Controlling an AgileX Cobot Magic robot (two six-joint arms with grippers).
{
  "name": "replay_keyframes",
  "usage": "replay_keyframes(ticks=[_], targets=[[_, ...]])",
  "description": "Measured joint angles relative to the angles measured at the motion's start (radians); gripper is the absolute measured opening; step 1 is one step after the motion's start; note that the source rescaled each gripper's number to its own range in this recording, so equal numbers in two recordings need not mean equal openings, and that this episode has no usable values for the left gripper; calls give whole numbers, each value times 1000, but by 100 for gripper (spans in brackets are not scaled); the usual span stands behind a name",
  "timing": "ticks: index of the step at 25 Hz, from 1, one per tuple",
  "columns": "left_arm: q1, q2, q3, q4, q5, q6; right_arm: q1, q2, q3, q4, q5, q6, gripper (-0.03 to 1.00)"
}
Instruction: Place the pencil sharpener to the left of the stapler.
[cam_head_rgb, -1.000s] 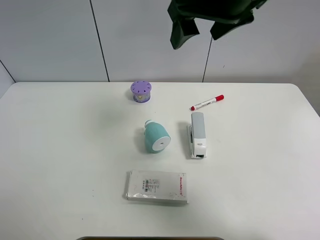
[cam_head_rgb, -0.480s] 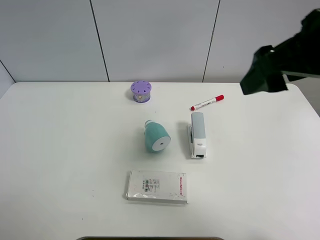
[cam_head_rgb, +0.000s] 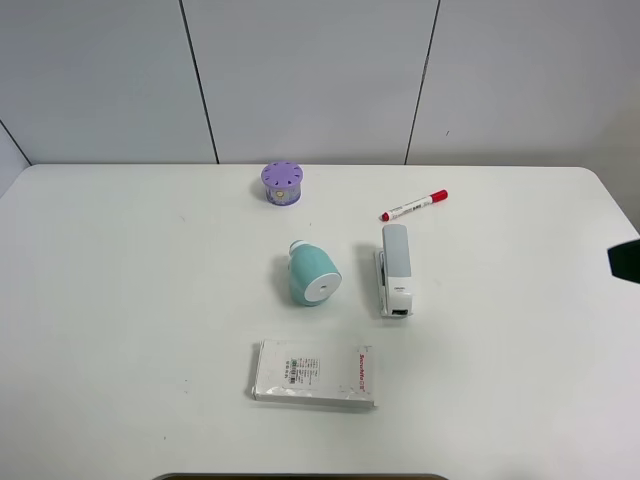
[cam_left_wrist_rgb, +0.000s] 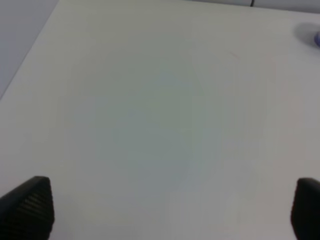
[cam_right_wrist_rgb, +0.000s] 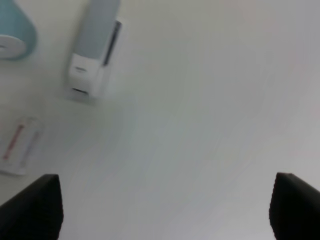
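The teal pencil sharpener (cam_head_rgb: 313, 274) lies on its side in the middle of the white table, its white round face toward the front. The light-grey stapler (cam_head_rgb: 394, 270) lies just to its right, a small gap between them. In the right wrist view the sharpener (cam_right_wrist_rgb: 12, 35) and stapler (cam_right_wrist_rgb: 95, 47) show far off, and my right gripper (cam_right_wrist_rgb: 162, 207) stands open over bare table with nothing in it. My left gripper (cam_left_wrist_rgb: 165, 212) is open and empty too, also over bare table. Only a dark bit of the right arm (cam_head_rgb: 627, 262) shows at the exterior view's right edge.
A purple round container (cam_head_rgb: 282, 183) with holes stands at the back. A red-capped marker (cam_head_rgb: 413, 205) lies behind the stapler. A flat white box (cam_head_rgb: 314, 373) lies in front of the sharpener, and an end of that box (cam_right_wrist_rgb: 17, 145) shows in the right wrist view.
The right arm has swung from above the table's back, down and to the right, almost out of the exterior view. Sharpener and stapler have not moved.
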Motion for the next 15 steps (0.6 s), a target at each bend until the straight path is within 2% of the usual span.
replay_keyframes(ticks=[3, 8, 11, 15], targets=[[0, 0, 0, 0, 0, 0, -158, -102, 95, 4, -17, -13, 59], [0, 0, 0, 0, 0, 0, -385, -314, 273, 84, -107, -166, 59], [0, 0, 0, 0, 0, 0, -480, -456, 336, 168, -159, -256, 59], [0, 0, 0, 0, 0, 0, -529, -624, 362, 226, -161, -326, 59]])
